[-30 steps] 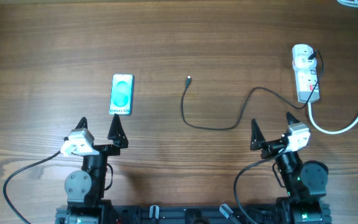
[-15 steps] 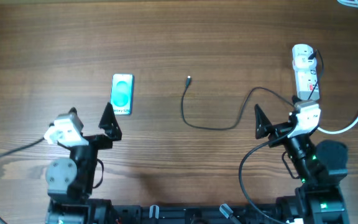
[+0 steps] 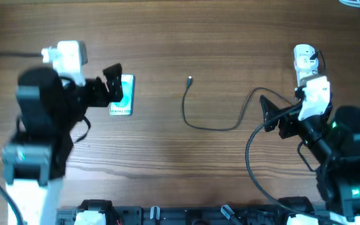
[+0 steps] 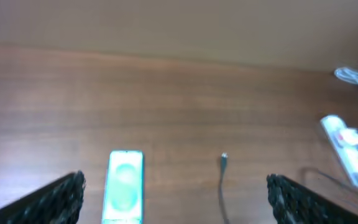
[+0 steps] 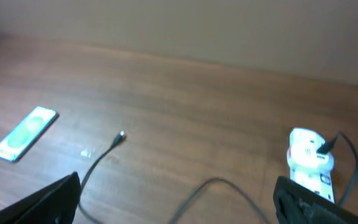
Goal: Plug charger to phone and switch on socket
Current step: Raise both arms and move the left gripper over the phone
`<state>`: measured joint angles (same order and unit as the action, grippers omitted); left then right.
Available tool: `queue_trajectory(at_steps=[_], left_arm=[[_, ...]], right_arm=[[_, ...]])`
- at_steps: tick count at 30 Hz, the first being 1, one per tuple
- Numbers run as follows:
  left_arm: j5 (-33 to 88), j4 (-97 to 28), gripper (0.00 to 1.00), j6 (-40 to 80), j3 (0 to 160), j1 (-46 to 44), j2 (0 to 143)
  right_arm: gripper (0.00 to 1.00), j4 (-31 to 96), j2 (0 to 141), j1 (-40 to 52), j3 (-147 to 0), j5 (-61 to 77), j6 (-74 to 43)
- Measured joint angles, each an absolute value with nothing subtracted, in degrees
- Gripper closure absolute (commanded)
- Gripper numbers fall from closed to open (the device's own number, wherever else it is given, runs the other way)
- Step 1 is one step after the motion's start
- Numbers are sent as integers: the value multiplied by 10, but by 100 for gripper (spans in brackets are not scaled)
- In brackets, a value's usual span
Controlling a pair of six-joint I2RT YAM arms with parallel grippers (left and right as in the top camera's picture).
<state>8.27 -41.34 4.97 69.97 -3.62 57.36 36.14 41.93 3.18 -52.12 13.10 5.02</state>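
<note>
The phone (image 3: 125, 99) is lying flat and lit on the wooden counter (image 3: 167, 37), left of centre in the overhead frame. The left pincer (image 3: 112, 84) is being held wide apart and empty high above the table. One finger is overlapping the phone in that view, but is not touching it.

The charger (image 3: 185, 107) is lying in loose curves across the middle of the frame. Its small plug (image 3: 190, 79) is lying free at upper centre, well apart from the phone. The far end is running to the socket (image 3: 304, 62) at upper right. The right pincer (image 3: 271, 115) is likewise being held spread and empty, high above the table.

The cable is being judged light and limp, so a hold anywhere along its length would leave the tip drooping. The short stiff housing just behind the metal tip is the better place, with the tip left projecting. The phone is being judged smooth and likely to slide on the wood under a push. It is better braced along its long edges, with the glass spared. Its port cannot be seen. The socket's switch is probably stiff, and the strip may shift when it is pressed.
</note>
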Motion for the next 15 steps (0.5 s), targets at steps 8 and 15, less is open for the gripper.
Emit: queue_trajectory(at_steps=[8,15], left_arm=[[122,-748,0,30,1070,-36,834],[123,-761,0,15,1116,-36,932]], right_arm=[[0,537,556,32,-715,135,68],[0,594,689,32,-820,146,78]])
